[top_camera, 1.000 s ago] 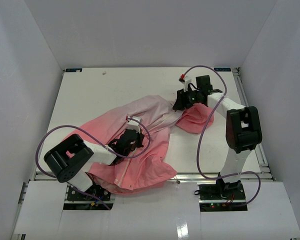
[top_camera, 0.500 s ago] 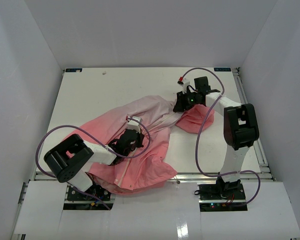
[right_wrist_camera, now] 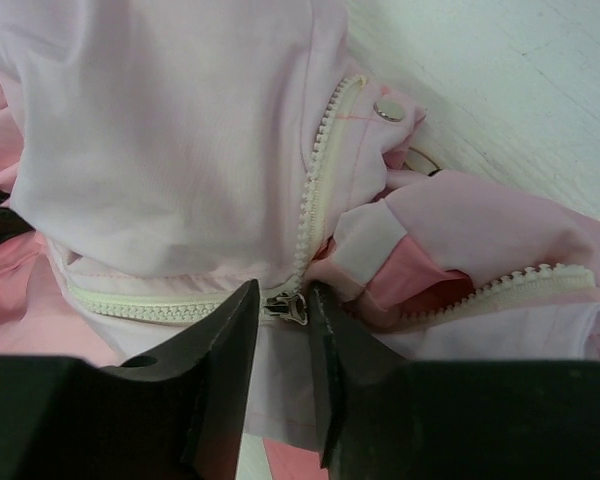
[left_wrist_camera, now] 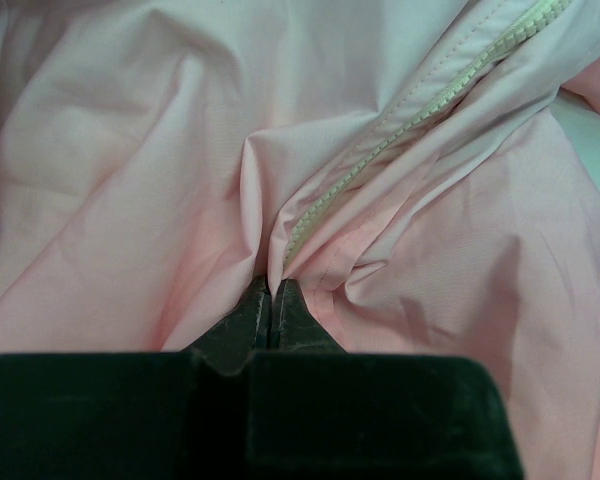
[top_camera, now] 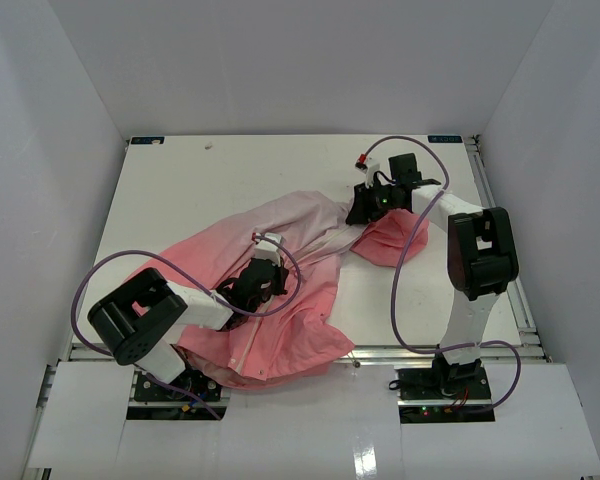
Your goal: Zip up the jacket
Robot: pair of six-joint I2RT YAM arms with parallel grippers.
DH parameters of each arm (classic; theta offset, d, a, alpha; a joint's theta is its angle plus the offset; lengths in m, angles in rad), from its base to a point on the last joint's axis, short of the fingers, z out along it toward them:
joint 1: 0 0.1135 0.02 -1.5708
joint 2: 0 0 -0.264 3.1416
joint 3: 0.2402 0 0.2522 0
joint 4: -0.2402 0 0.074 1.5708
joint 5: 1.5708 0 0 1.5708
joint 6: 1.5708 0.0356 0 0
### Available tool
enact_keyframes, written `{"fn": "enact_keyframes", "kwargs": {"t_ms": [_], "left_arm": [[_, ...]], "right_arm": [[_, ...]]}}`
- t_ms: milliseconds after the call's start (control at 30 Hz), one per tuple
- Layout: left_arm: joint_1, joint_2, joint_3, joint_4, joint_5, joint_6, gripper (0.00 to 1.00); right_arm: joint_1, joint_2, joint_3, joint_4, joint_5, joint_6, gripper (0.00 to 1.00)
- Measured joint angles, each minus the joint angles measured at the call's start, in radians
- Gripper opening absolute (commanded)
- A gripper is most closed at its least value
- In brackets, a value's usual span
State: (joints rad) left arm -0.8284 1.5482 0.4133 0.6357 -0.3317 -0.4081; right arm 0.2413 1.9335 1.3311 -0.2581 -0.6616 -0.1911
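Note:
The salmon-pink jacket (top_camera: 290,310) lies crumpled across the middle of the white table (top_camera: 200,185), with one part reaching right under the right arm. My left gripper (top_camera: 263,276) rests on the jacket's middle. In the left wrist view it (left_wrist_camera: 270,297) is shut on a fold of pink fabric at the end of the pale zipper edge (left_wrist_camera: 380,150). My right gripper (top_camera: 361,211) is at the jacket's far right part. In the right wrist view it (right_wrist_camera: 283,292) is closing on the metal zipper slider (right_wrist_camera: 286,308), where two zipper rows meet. A snap stud (right_wrist_camera: 387,110) shows beyond it.
White enclosure walls stand at the left, back and right of the table. Purple cables loop from both arms, one (top_camera: 405,290) hanging over the table right of the jacket. Bare table (right_wrist_camera: 520,80) shows past the jacket's far edge.
The right arm has shifted slightly left and down onto the jacket's right part. The left arm and the jacket have not visibly moved.

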Motion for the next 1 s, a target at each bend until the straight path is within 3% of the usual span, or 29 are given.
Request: {"fn": "enact_keyframes", "kwargs": {"t_ms": [133, 500, 800, 1000], "left_arm": [[0.0, 0.0, 0.0, 0.0, 0.0, 0.0, 0.0], [0.0, -0.003, 0.0, -0.001, 0.0, 0.0, 0.0], [-0.007, -0.057, 0.0, -0.029, 0.008, -0.01, 0.0], [-0.021, -0.129, -0.002, -0.036, 0.019, -0.012, 0.0]], "right_arm": [[-0.002, 0.0, 0.0, 0.0, 0.001, 0.004, 0.08], [-0.006, -0.036, -0.023, 0.032, 0.069, 0.064, 0.08], [-0.001, -0.257, -0.161, 0.235, 0.141, 0.13, 0.08], [0.002, -0.271, -0.162, 0.318, 0.155, 0.133, 0.08]]}}
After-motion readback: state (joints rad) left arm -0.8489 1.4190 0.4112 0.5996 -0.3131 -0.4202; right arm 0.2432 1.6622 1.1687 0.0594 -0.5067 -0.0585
